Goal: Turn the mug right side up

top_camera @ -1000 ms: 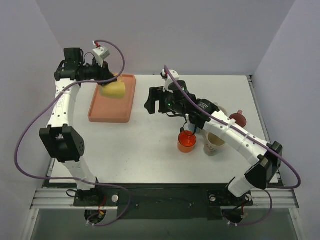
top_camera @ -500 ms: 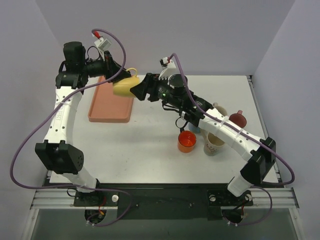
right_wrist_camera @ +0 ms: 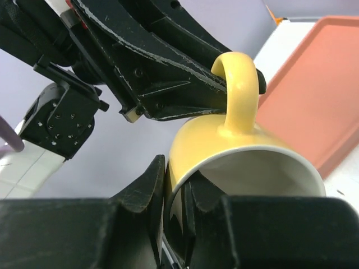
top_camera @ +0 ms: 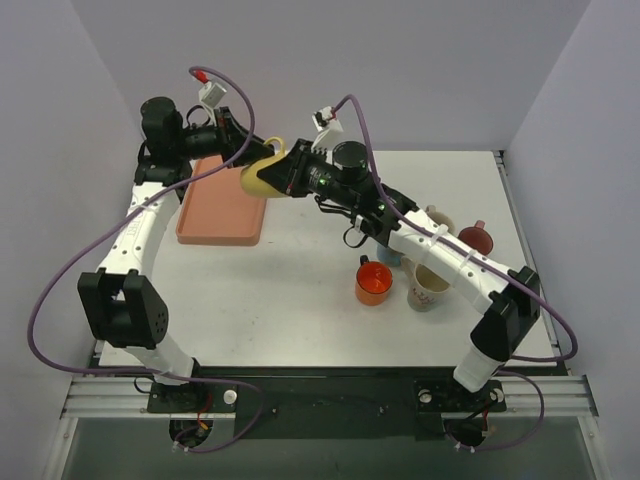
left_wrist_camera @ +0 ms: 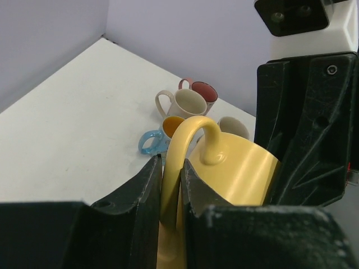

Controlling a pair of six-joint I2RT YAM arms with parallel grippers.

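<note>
Left end effector (left_wrist_camera: 171,182): closed on the handle (left_wrist_camera: 190,123) of the yellow mug (top_camera: 256,182), one finger on each side of the loop's lower end. Right end effector (right_wrist_camera: 173,190): closed on the mug's wall at the rim (right_wrist_camera: 247,148), one finger inside the mouth and one outside. Both arms grip the same mug, meeting over the tabletop's (top_camera: 300,320) 11 o'clock sector in the top view. The mug hangs in the air, clear of the tabletop, just off the far right corner of the orange tray (top_camera: 215,215). Its exact height cannot be judged. In both wrist views the handle arches upward. The right wrist view looks into the open mouth and its white interior, so the mug appears to lie roughly on its side, though the exact tilt cannot be read. The tray lies flat at about 10 o'clock. A cluster of cups sits at 3 to 4 o'clock, well apart from the held mug: a red cup (top_camera: 373,283), a pale printed cup (top_camera: 428,288) just beside it, a cream cup (top_camera: 438,218) and a dark red cup (top_camera: 477,238) farther back. A blue item (top_camera: 390,258) is partly hidden under the right arm. The left wrist view shows the same cluster beyond the yellow handle.
</note>
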